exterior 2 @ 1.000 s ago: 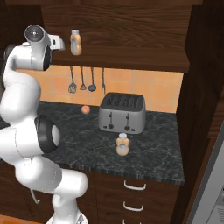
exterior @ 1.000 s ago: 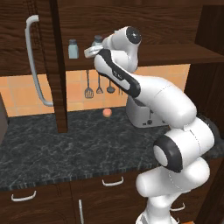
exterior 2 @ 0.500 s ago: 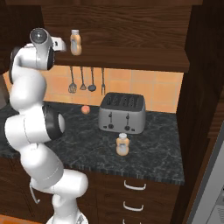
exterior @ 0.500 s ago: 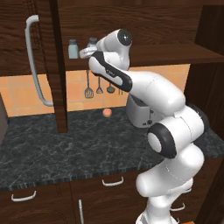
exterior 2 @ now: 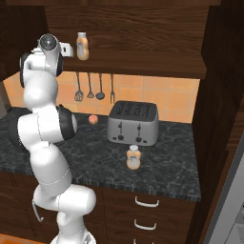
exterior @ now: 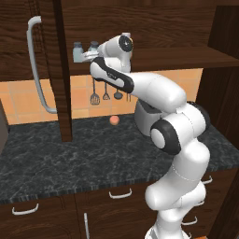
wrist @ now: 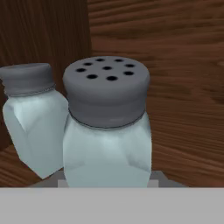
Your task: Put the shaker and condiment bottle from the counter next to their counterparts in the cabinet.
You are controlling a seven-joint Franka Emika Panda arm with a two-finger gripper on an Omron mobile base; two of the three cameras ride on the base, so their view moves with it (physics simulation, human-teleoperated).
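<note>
The arm reaches up and across to the cabinet point(exterior: 140, 28), with the gripper point(exterior: 89, 56) at the shelf point(exterior: 186, 58), close to the shaker point(wrist: 107, 127). In the hand view this shaker stands upright and close, its grey cap dotted with holes, and the second shaker point(wrist: 30, 118) sits just beside it, leaning a little in that tilted view; whether the two touch cannot be told. From the left base view the pair show as two small blue-grey shapes side by side on the shelf, the second shaker point(exterior: 77, 52) nearer the open door point(exterior: 58, 70) with its long curved handle point(exterior: 37, 65), the first one point(exterior: 94, 46) beside the gripper. In the right base view an orange-tan bottle point(exterior 2: 82, 46) with a pale cap stands upright on the shelf, just beside the arm's wrist. The other condiment bottle point(exterior 2: 134, 157) stands upright on the black worktop point(exterior 2: 167, 162), in front of the toaster point(exterior 2: 133, 123) and apart from it. A small orange ball point(exterior 2: 93, 119) lies on the worktop near the back wall, left of the toaster. Four utensils point(exterior 2: 94, 88) hang on the tiled wall under the shelf. Drawer fronts with silver handles point(exterior 2: 145, 202) run below the worktop.
</note>
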